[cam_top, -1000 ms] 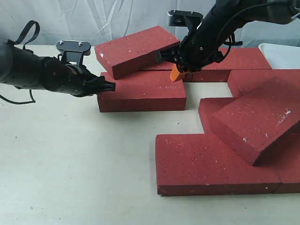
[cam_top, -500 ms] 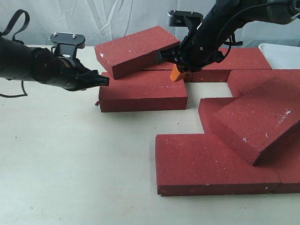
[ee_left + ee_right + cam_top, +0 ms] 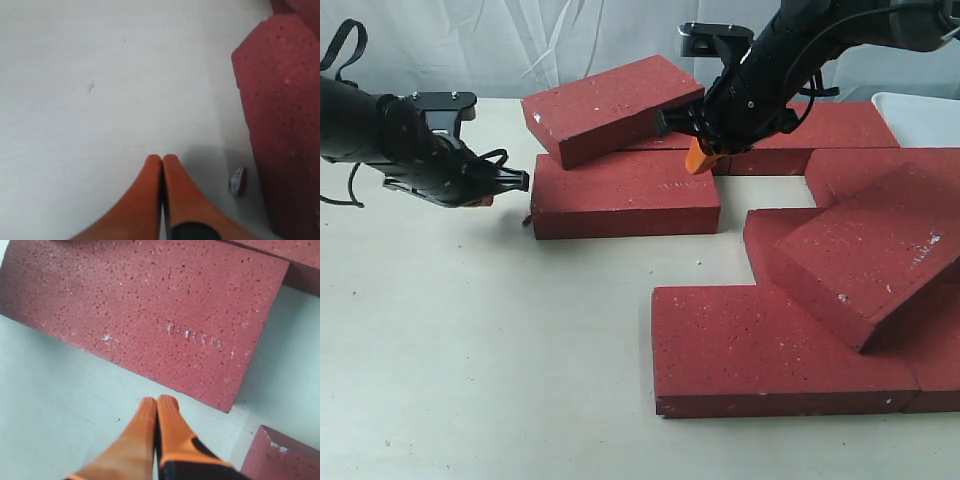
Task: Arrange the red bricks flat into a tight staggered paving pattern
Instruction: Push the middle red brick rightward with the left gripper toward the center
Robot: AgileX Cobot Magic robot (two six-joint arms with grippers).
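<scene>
Pale cream table (image 3: 470, 350), white curtain (image 3: 570, 40) behind. Red bricks (image 3: 625, 195) partly stacked, some tilted. My left claw (image 3: 161, 160) pinched together, empty; right claw (image 3: 157, 402) likewise.

Stuff you can't really make out here: the right tilted brick (image 3: 865, 265) covers a good chunk of the flat bricks (image 3: 760, 350) under it, and those run off the right edge too. The top tilted brick (image 3: 610, 105) hides the back edge of the brick below (image 3: 625, 195). A white object (image 3: 923, 115) is clipped at the right edge, so I can't tell what it is. The left wrist view is soft all over. The nearby brick (image 3: 280, 115) is cut by the frame, and the little greyish chip (image 3: 237, 181) beside it is too blurry to identify. In the right wrist view the big brick (image 3: 145, 310) is cropped, and only a corner of another brick (image 3: 280, 457) shows.
</scene>
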